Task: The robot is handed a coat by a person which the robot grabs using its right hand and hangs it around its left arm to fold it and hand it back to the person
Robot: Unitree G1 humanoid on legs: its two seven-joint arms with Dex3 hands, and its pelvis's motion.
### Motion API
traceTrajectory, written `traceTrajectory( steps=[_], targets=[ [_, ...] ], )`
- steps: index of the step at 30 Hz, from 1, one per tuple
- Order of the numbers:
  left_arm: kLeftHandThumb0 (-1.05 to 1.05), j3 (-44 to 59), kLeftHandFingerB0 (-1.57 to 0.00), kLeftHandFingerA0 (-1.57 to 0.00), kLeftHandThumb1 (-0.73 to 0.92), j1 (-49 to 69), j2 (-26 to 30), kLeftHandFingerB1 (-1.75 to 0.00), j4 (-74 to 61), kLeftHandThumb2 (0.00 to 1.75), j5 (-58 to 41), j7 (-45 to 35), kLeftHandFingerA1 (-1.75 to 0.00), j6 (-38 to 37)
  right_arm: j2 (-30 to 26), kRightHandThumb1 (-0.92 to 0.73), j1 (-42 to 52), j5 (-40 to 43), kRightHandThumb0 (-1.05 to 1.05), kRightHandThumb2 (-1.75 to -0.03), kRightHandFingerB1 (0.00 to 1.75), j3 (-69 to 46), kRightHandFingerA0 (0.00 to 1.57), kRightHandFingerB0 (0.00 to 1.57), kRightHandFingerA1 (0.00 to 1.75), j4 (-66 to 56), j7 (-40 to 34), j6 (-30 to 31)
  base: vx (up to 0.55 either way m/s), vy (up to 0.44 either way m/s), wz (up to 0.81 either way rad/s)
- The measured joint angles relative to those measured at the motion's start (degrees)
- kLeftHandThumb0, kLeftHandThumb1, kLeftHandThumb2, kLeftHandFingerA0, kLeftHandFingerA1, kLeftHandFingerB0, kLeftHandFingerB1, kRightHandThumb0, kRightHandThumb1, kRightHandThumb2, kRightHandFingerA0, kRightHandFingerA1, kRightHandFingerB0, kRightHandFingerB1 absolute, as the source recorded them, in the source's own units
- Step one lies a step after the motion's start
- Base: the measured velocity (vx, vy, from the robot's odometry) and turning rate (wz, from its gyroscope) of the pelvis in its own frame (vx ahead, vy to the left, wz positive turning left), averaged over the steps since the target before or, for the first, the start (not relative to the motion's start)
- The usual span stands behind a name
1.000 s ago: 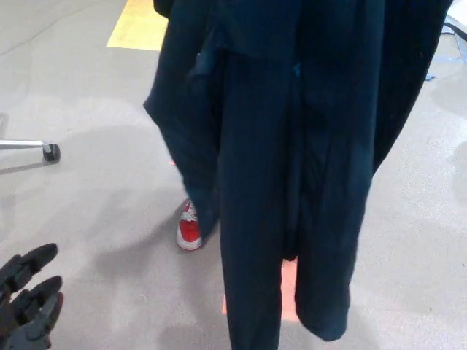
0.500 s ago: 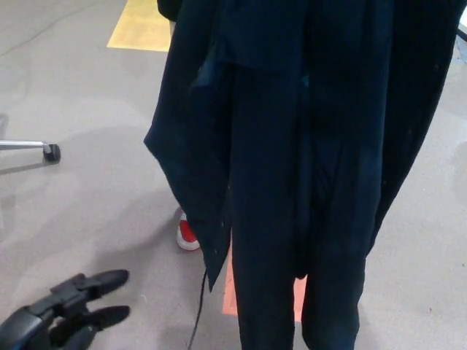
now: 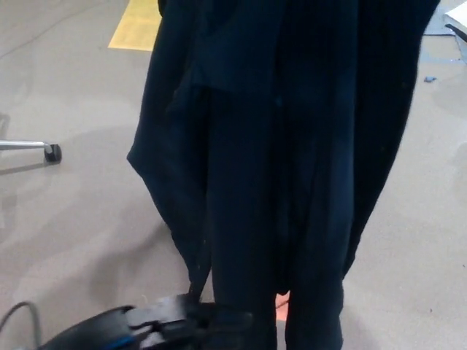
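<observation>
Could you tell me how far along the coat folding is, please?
Done: the coat hangs full length before the robot; what holds its top is out of view. In hand: the left hand sits at its hem. Left: draping it over that arm, folding, handing it back.

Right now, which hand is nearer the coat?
Left. The left hand is at the bottom of the view, right at the lower edge of the coat. The right hand is not in view.

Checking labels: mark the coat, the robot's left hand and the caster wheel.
coat (image 3: 292, 146), head view, middle of hanging cloth.
left hand (image 3: 182, 315), head view, its upper surface.
caster wheel (image 3: 52, 152), head view, black wheel itself.
</observation>
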Motion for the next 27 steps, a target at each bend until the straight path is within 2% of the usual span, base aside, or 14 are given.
traceTrajectory(
  steps=[1,3,4,5,6,8,9,10,13,16,17,20,21,27],
  targets=[
    [-0.75,-1.6,-0.1,-0.11,0.92,-1.7,-1.0,-0.28,0.4,0.69,0.2,0.4,-0.3,0.9,0.5,-0.85,0.1,0.0,-0.35,-0.64,0.77,-0.1,1.06,0.9,0.87,0.0,-0.1,0.0,0.0,0.0,0.0],
    [-0.72,-4.5,-0.06,-0.07,0.92,-5.3,-4.0,-0.26,2.3,0.71,1.1,1.8,-0.27,2.5,1.5,-0.85,0.2,0.0,-0.34,-0.64,0.84,-0.4,1.03,0.89,0.9,-0.1,-0.3,-0.1,0.0,0.0,0.0],
    [-0.7,-5.9,-0.02,-0.02,0.74,-7.2,-6.0,-0.34,3.8,1.1,1.6,2.7,-0.35,3.1,2.0,-0.81,0.3,0.0,-0.33,-0.63,0.9,-0.5,1.04,0.87,0.95,-0.1,-0.5,-0.3,0.0,0.0,0.0],
    [-0.7,-7.1,-0.02,-0.02,0.74,-9.2,-8.0,-0.34,5.5,1.1,2.3,3.7,-0.35,3.8,2.5,-0.81,0.3,0.0,-0.33,-0.63,0.9,-0.6,1.04,0.87,0.95,-0.2,-0.7,-0.8,0.0,0.0,0.0],
    [-0.82,-8.0,-0.06,-0.06,0.78,-10.7,-9.5,-0.3,6.9,1.1,2.9,4.6,-0.31,4.2,2.9,-0.64,0.4,0.0,-0.16,-0.63,1.36,-0.6,0.93,0.73,1.45,-0.2,-0.9,-1.2,0.0,0.0,0.0],
    [-0.82,-9.3,-0.07,-0.07,0.78,-13.7,-12.5,-0.31,10.5,1.1,4.0,6.2,-0.3,4.8,3.3,-0.68,0.4,-0.1,-0.2,-0.68,1.32,-0.7,0.92,0.76,1.44,-0.2,-1.0,-1.8,0.0,0.0,0.0],
    [-0.74,-9.9,-0.07,-0.07,0.92,-15.4,-14.1,-0.26,12.9,0.72,4.7,7.1,-0.26,4.9,3.4,-0.74,0.3,-0.1,-0.21,-0.64,1.09,-0.9,0.95,0.81,1.34,-0.2,-1.0,-2.1,0.0,0.0,0.0],
    [-0.74,-10.3,-0.07,-0.07,0.92,-17.2,-15.5,-0.26,15.2,0.72,5.4,7.9,-0.26,4.9,3.6,-0.74,0.3,-0.1,-0.21,-0.64,1.09,-1.1,0.95,0.81,1.34,-0.2,-1.0,-2.4,0.0,0.0,0.0],
    [-0.82,-11.4,-0.07,-0.13,0.75,-22.5,-19.5,-0.41,21.8,1.07,7.6,10.6,-0.44,5.1,4.0,-0.86,0.2,0.1,-0.33,-0.66,0.71,-1.9,1.13,0.95,0.71,-0.4,-0.9,-3.1,0.0,0.0,0.0],
    [-0.36,-12.1,0.0,0.0,0.5,-27.9,-22.5,-0.47,27.9,1.08,10.1,13.6,-0.47,5.3,4.6,-0.86,-0.5,0.8,-0.34,-0.67,0.76,-4.0,1.17,1.01,0.7,-0.8,-0.1,-3.5,0.0,0.0,0.0],
    [-0.77,-12.2,-0.18,-0.2,0.89,-29.6,-23.5,-0.28,29.8,0.67,11.1,14.7,-0.29,5.3,4.7,-0.86,-0.8,1.1,-0.35,-0.66,0.73,-4.8,1.13,1.02,0.65,-1.0,0.3,-3.7,0.0,0.0,0.0],
    [-0.75,-12.3,-0.2,-0.21,0.87,-34.5,-25.9,-0.28,35.4,0.67,13.3,17.7,-0.29,5.3,4.7,-0.87,-2.2,1.9,-0.38,-0.66,0.71,-6.8,1.1,1.02,0.64,-1.6,1.9,-4.1,0.0,0.0,0.0],
    [-0.37,-12.1,0.0,0.0,0.46,-36.3,-26.8,-0.46,37.4,1.06,14.0,18.7,-0.47,5.3,4.7,-0.87,-3.0,2.3,-0.38,-0.68,0.78,-7.5,1.17,1.05,0.65,-1.8,2.5,-4.2,0.0,0.0,0.0],
    [-0.37,-10.3,0.0,0.0,0.45,-46.9,-32.1,-0.45,49.6,1.05,16.4,23.5,-0.47,6.2,4.8,-0.86,-7.3,4.2,-0.39,-0.66,0.76,-11.7,1.17,1.11,0.66,-3.0,5.8,-3.9,0.0,0.0,0.0]
  ],
)
